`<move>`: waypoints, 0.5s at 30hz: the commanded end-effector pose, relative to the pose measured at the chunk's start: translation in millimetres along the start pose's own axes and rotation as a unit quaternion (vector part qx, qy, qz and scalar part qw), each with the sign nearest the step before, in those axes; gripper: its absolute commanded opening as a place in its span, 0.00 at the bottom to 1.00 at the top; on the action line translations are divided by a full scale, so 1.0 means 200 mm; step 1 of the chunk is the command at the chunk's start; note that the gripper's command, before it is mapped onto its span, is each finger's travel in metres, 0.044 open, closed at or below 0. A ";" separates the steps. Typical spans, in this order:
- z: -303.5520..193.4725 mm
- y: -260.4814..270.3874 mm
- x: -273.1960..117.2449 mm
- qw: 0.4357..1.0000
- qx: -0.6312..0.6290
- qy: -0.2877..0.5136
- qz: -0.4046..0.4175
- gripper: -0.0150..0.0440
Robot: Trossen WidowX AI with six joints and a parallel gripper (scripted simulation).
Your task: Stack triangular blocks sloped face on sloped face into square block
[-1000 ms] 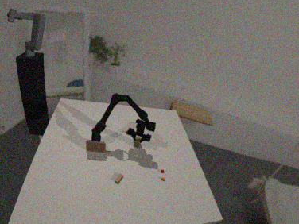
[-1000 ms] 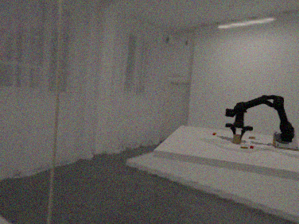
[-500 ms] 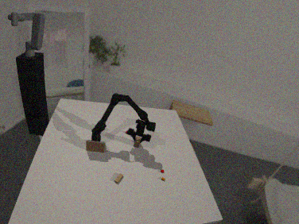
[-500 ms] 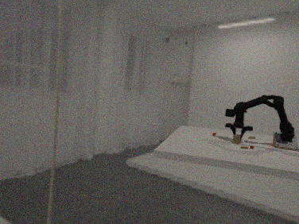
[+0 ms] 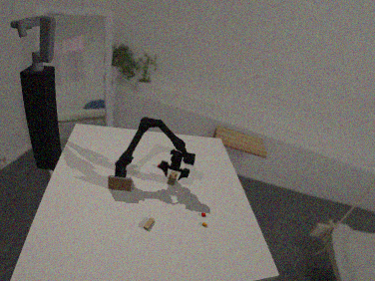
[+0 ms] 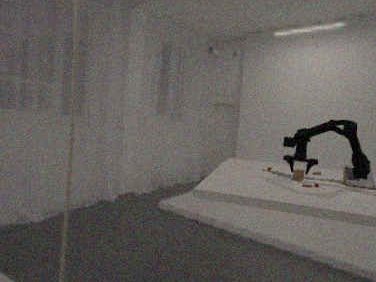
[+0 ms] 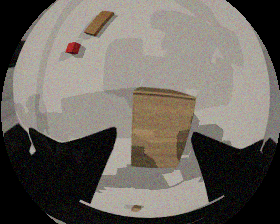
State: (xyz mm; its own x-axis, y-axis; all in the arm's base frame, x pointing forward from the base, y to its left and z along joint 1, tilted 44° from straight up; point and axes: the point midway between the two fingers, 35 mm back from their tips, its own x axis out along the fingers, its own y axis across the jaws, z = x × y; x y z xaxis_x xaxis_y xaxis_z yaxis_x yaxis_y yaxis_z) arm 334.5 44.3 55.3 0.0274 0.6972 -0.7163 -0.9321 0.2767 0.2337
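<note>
My pincer (image 5: 174,171) is spread wide, gripping nothing, w/ fingers either side of the wooden block stack (image 7: 160,128) on the bench (image 5: 75,239). Wrist cam: stack sits between the fingers, can't tell if they touch. Small flat wood piece (image 5: 149,223) lies apart, nearer bench front; red bit (image 7: 73,47) near it.

Stacked wooden block (image 5: 172,177) on the table (image 5: 100,249) under the gripper (image 5: 174,171), small wood piece (image 5: 149,223) nearer the front edge
</note>
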 end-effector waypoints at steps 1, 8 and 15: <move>0.00 0.00 0.00 1.000 0.000 0.000 0.000 1.00; 0.00 0.00 -0.01 1.000 0.000 0.000 0.000 1.00; 0.00 -0.02 -0.44 1.000 0.001 0.003 -0.001 1.00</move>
State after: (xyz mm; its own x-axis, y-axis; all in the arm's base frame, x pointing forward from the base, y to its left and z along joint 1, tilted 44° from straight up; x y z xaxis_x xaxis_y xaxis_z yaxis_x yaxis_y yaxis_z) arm 336.2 11.6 88.9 0.0168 0.6958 -0.7180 -0.9305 0.2737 0.2435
